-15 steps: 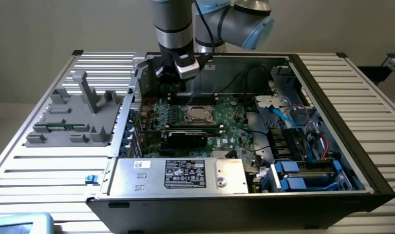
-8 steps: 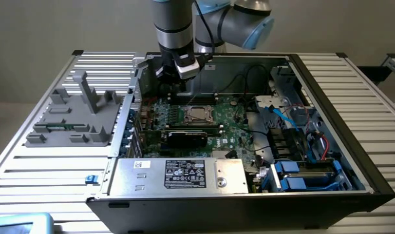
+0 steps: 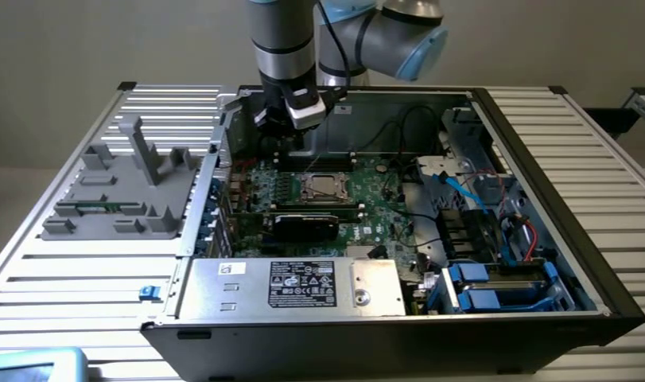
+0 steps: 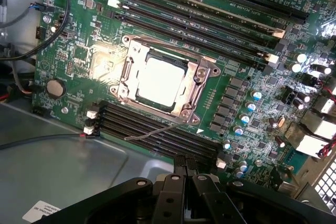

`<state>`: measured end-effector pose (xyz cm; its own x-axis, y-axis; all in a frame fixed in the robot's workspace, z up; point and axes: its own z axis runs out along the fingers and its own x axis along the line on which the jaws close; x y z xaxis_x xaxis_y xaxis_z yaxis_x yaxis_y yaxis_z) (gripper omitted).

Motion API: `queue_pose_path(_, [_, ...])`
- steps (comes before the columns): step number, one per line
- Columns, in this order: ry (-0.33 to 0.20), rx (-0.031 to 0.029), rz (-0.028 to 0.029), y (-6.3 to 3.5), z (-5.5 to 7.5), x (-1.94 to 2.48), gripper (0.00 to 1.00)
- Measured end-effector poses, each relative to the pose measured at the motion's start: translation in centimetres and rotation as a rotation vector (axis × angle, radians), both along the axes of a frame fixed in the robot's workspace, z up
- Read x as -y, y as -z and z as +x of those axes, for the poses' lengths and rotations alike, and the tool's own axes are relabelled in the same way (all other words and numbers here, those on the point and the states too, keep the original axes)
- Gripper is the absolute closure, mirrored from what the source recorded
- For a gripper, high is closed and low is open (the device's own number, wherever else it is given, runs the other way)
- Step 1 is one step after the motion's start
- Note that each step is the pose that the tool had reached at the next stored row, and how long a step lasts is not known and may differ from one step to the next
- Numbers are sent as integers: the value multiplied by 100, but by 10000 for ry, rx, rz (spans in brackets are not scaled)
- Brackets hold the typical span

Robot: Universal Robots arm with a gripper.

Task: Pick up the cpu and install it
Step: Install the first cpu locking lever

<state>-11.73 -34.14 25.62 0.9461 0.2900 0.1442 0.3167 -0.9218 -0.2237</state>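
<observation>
Gripper (image 4: 184, 181) is hanging closest to the lens, its fingers pressed together and carrying nothing. It is hovering above the board near the socket, with a bank of memory slots (image 4: 131, 121) lying between it and the socket.

- Computer case (image 3: 577, 239) is lying open on its side, enclosing the socket on all sides.
- Power supply box (image 3: 290, 282) is sitting well apart from the socket, beyond the black card (image 3: 306, 223).
- Motherboard (image 4: 84, 56) is spreading out around the socket, green and crowded with parts.
- Socket (image 4: 128, 69) is showing its metal frame, bright under the light.
- Cpu (image 4: 160, 81) is resting inside the socket, silver top up, and looks flat within the frame.
- Thin lever (image 4: 152, 132) is lying loose just beside the socket, across the memory slots. I am reading it as unlatched.

Risks, as I am judging them:
- With the lever free, nothing appears to be clamping the chip. A knock to the case could lift or skew it and bend the contacts beneath.
- If the chip is sitting slightly off its keying, any downward press would be forcing it into the contacts.
- A low pass by the closed fingers could clip the frame, the lever or the slot latches, since all are crowding the socket.
</observation>
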Motion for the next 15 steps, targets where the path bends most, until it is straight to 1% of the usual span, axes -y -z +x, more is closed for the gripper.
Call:
queue_pose_path(2, [167, 17, -1, 2, 0, 0, 89])
queue_pose_path(5, [567, 19, -3, 9, -1, 1, 89])
queue_pose_path(15, [2343, 20, -2, 51, 0, 0, 89])
